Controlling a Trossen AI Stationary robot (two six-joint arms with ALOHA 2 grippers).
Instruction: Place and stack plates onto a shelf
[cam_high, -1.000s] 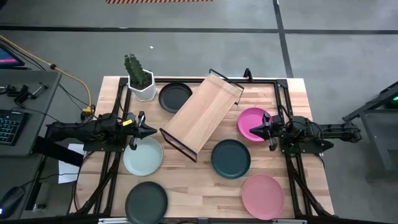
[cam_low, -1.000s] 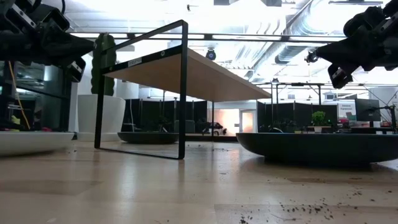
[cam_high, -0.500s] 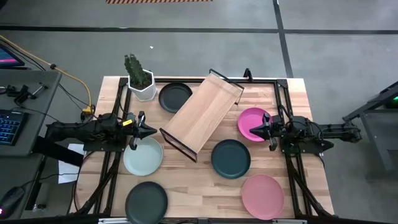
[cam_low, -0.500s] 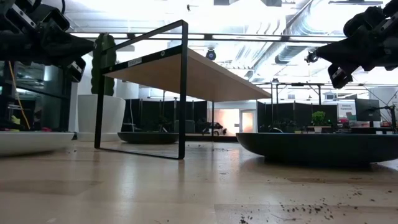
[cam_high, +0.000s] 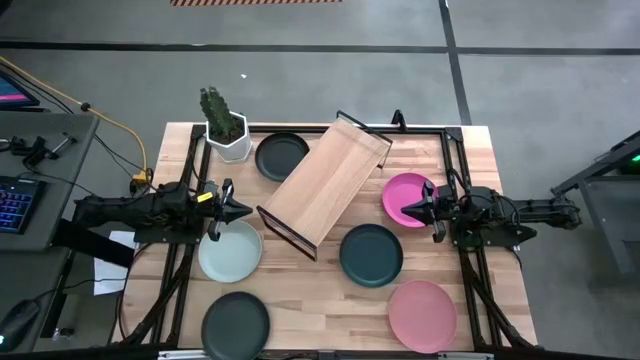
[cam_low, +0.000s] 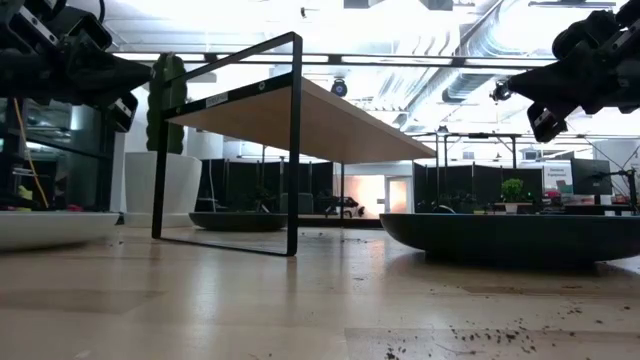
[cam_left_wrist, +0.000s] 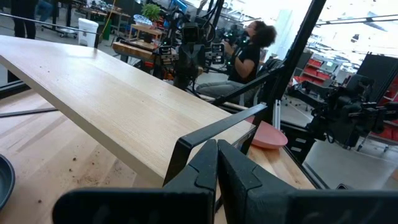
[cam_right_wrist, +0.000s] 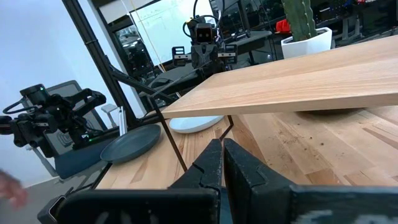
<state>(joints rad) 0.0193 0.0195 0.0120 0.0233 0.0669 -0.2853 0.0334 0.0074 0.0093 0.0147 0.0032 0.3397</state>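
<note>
Waiting grippers, six plates set around an empty shelf

Standing diagonally at the centre of the high view, the shelf (cam_high: 325, 184) is seen with its board bare. Six plates are spread over the table (cam_high: 470, 150) around it: a black plate (cam_high: 281, 156) at the upper left beside the cactus pot (cam_high: 228, 135), a magenta plate (cam_high: 406, 197) at the right, a dark teal plate (cam_high: 370, 254) below the shelf's right end, a light pink plate (cam_high: 421, 314) at the lower right, a pale mint plate (cam_high: 229, 251) at the left and a second dark plate (cam_high: 235, 321) at the bottom left. The left gripper (cam_high: 243, 210) is held above the mint plate's upper edge, its fingers pressed together on nothing. The right gripper (cam_high: 410, 207) is poised over the magenta plate, likewise pressed together and empty. A seated person (cam_left_wrist: 245, 53) is visible beyond the table in the left wrist view
</note>
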